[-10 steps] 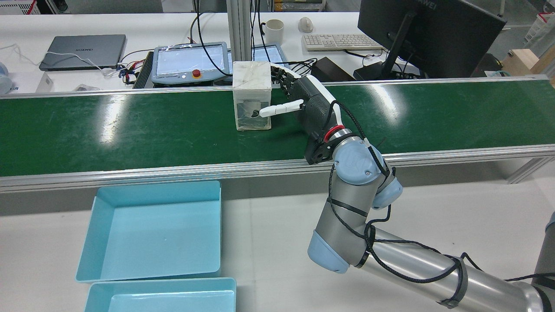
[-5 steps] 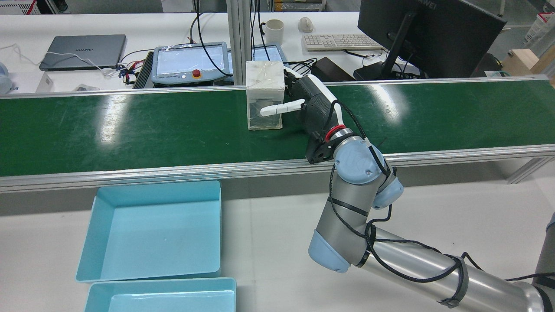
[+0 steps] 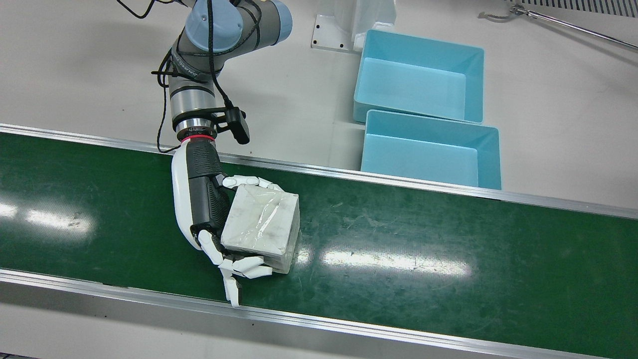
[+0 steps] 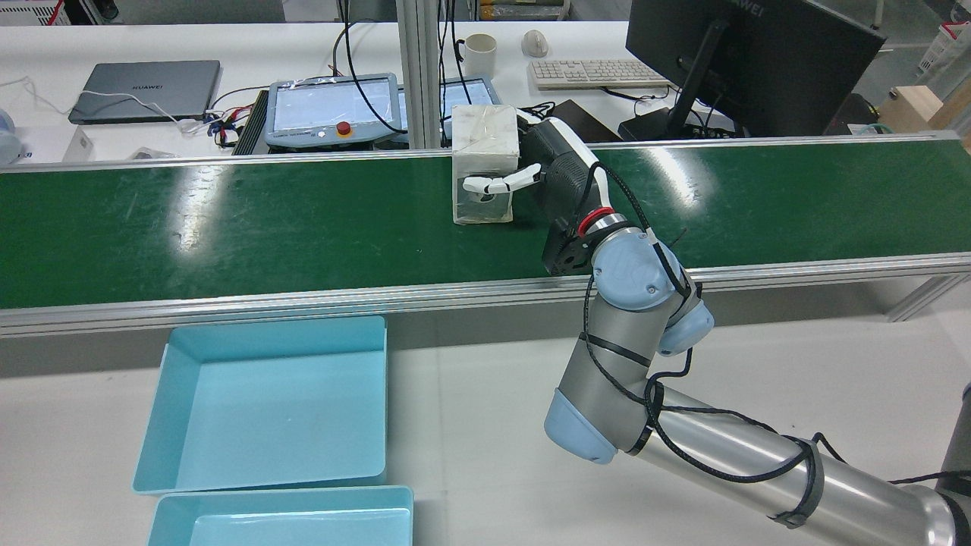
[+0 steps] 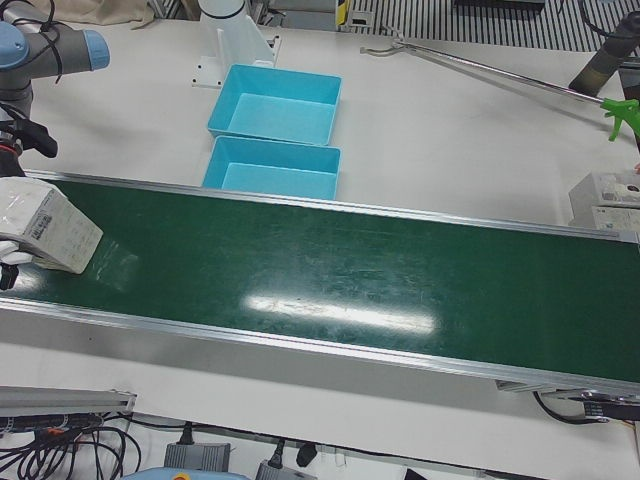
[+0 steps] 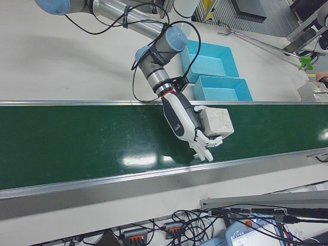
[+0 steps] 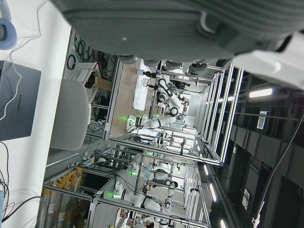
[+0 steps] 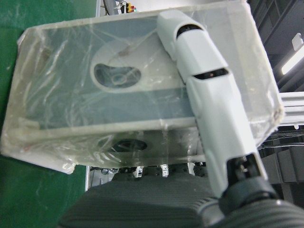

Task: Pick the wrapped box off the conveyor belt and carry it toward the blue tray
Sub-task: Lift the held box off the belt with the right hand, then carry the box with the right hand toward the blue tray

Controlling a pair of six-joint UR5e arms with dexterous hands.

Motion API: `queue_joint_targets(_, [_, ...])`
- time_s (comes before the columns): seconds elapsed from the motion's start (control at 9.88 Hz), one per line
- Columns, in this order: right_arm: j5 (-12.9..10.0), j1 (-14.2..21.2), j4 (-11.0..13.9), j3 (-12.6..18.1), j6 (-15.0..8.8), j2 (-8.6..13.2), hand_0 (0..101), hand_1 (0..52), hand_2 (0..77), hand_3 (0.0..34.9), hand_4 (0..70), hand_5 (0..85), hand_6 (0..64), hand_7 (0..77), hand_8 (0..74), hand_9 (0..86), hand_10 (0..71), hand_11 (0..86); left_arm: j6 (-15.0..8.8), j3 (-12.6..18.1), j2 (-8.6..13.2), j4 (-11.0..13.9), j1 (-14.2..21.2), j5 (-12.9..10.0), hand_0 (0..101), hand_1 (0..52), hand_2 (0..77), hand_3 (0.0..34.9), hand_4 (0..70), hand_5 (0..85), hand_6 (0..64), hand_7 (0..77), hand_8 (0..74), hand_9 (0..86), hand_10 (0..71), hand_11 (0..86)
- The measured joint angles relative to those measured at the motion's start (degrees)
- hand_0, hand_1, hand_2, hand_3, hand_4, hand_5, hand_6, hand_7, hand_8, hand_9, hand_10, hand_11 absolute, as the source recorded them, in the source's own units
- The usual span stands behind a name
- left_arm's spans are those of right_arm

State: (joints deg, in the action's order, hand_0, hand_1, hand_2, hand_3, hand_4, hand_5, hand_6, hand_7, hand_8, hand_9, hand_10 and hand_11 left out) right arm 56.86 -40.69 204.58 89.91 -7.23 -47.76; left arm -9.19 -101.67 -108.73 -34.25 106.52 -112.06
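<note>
Grasping is the step in hand, judged from how the right hand [image 3: 209,209] wraps the wrapped box [image 3: 261,227] on the conveyor belt [image 3: 448,249] in the front view: one finger [image 3: 249,181] curls over the box's far top edge, others [image 3: 246,267] hook round its near side, and the palm presses its left face. From the rear view the box [image 4: 485,163] stands upright on the belt's far half, a white finger [image 4: 501,182] laid across its near face; whether it has left the belt I cannot tell. The right-front view shows some fingers [image 6: 207,141] still sticking out past the box [image 6: 216,120]. In the right hand view a finger [image 8: 204,71] lies flat on the film. The left hand shows only in its own view. Next should come a lift clear of the belt, then a swing toward the blue tray [image 4: 265,402], near and left across the table in the rear view; the slick wrap may slip unless the squeeze holds.
</note>
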Motion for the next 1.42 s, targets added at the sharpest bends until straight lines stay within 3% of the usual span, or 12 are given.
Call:
queue_joint_targets(0.1, [0.0, -0.2, 0.8, 0.0, 0.0, 0.1, 55, 22.4, 26.7, 0.2, 18.0, 42.5, 24.0, 30.0, 25.6, 10.4, 19.6, 13.1, 0.0, 0.0, 0.0, 0.0, 0.0, 0.0, 0, 0.0, 0.5, 0.0, 0.0, 1.1, 0.5, 0.5, 0.5, 0.5, 0.5, 0.5])
queue_joint_targets(0.2, [0.0, -0.3, 2.2, 0.0, 0.0, 0.5, 53, 20.2, 28.9, 0.8, 19.1, 43.6, 26.7, 31.1, 34.9, 19.6, 27.8, 22.4, 0.0, 0.0, 0.0, 0.0, 0.0, 0.0, 0, 0.0, 0.5, 0.0, 0.0, 1.1, 0.5, 0.5, 0.5, 0.5, 0.5, 0.5])
queue_joint_targets(0.3, [0.0, -0.4, 3.9, 0.1, 0.0, 1.3, 53, 20.2, 28.9, 0.8, 19.1, 43.6, 26.7, 31.1, 34.9, 19.6, 27.8, 22.4, 0.0, 0.0, 0.0, 0.0, 0.0, 0.0, 0, 0.0, 0.5, 0.0, 0.0, 1.1, 0.5, 0.5, 0.5, 0.5, 0.5, 0.5])
queue_joint_targets(0.41, [0.2, -0.5, 5.3, 0.5, 0.1, 2.2, 51, 11.5, 33.8, 0.7, 19.6, 45.3, 28.9, 31.6, 42.5, 26.7, 34.9, 28.9, 0.0, 0.0, 0.0, 0.0, 0.0, 0.0, 0, 0.0, 0.5, 0.0, 0.0, 1.1, 0.5, 0.5, 0.5, 0.5, 0.5, 0.5])
queue_joint_targets(0.51, [0.4, -0.6, 6.2, 1.6, 0.1, 3.0, 49, 3.3, 32.2, 0.0, 22.9, 49.6, 33.3, 36.5, 49.1, 32.7, 42.5, 36.5, 0.0, 0.0, 0.0, 0.0, 0.0, 0.0, 0, 0.0, 0.5, 0.0, 0.0, 1.1, 0.5, 0.5, 0.5, 0.5, 0.5, 0.5])
queue_joint_targets(0.61, [0.5, -0.7, 7.0, 3.2, 0.1, 3.7, 46, 1.1, 25.1, 0.0, 28.4, 55.6, 40.9, 45.3, 54.5, 38.2, 54.0, 47.5, 0.0, 0.0, 0.0, 0.0, 0.0, 0.0, 0, 0.0, 0.5, 0.0, 0.0, 1.1, 0.5, 0.5, 0.5, 0.5, 0.5, 0.5])
queue_joint_targets(0.71, [0.5, -0.7, 8.0, 4.7, 0.1, 4.7, 46, 0.5, 13.6, 0.0, 28.4, 55.6, 40.9, 45.3, 58.4, 42.5, 54.0, 47.5, 0.0, 0.0, 0.0, 0.0, 0.0, 0.0, 0, 0.0, 0.5, 0.0, 0.0, 1.1, 0.5, 0.5, 0.5, 0.5, 0.5, 0.5])
queue_joint_targets(0.91, [0.5, -0.3, 9.3, 6.4, 0.0, 7.3, 47, 0.0, 19.6, 0.0, 28.9, 59.5, 42.5, 51.8, 62.7, 51.3, 61.1, 58.9, 0.0, 0.0, 0.0, 0.0, 0.0, 0.0, 0, 0.0, 0.5, 0.0, 0.0, 1.1, 0.5, 0.5, 0.5, 0.5, 0.5, 0.5])
queue_joint_targets(1.01, [0.4, 0.6, 9.5, 6.7, -0.1, 8.7, 46, 0.0, 19.6, 0.0, 28.9, 61.1, 42.5, 51.8, 62.7, 51.3, 61.1, 58.9, 0.0, 0.0, 0.0, 0.0, 0.0, 0.0, 0, 0.0, 0.5, 0.0, 0.0, 1.1, 0.5, 0.5, 0.5, 0.5, 0.5, 0.5])
queue_joint_targets(1.22, [0.3, 3.3, 9.7, 6.8, -1.8, 11.7, 46, 0.0, 19.6, 0.0, 28.9, 65.4, 43.1, 59.5, 64.4, 60.0, 65.4, 71.4, 0.0, 0.0, 0.0, 0.0, 0.0, 0.0, 0, 0.0, 0.5, 0.0, 0.0, 1.1, 0.5, 0.5, 0.5, 0.5, 0.5, 0.5])
queue_joint_targets(1.32, [0.0, 4.8, 9.6, 6.6, -2.8, 12.7, 46, 0.0, 19.6, 0.0, 28.9, 65.4, 43.1, 59.5, 64.4, 60.0, 65.4, 71.4, 0.0, 0.0, 0.0, 0.0, 0.0, 0.0, 0, 0.0, 0.5, 0.0, 0.0, 1.1, 0.0, 0.5, 0.5, 0.5, 0.5, 0.5])
queue_joint_targets(1.42, [-0.2, 6.4, 9.5, 6.3, -3.6, 13.4, 46, 0.0, 23.5, 0.0, 27.8, 70.4, 45.3, 70.4, 73.1, 78.0, 62.7, 72.0, 0.0, 0.0, 0.0, 0.0, 0.0, 0.0, 0, 0.0, 0.5, 0.0, 0.0, 1.1, 0.0, 0.5, 0.5, 0.5, 0.5, 0.5])
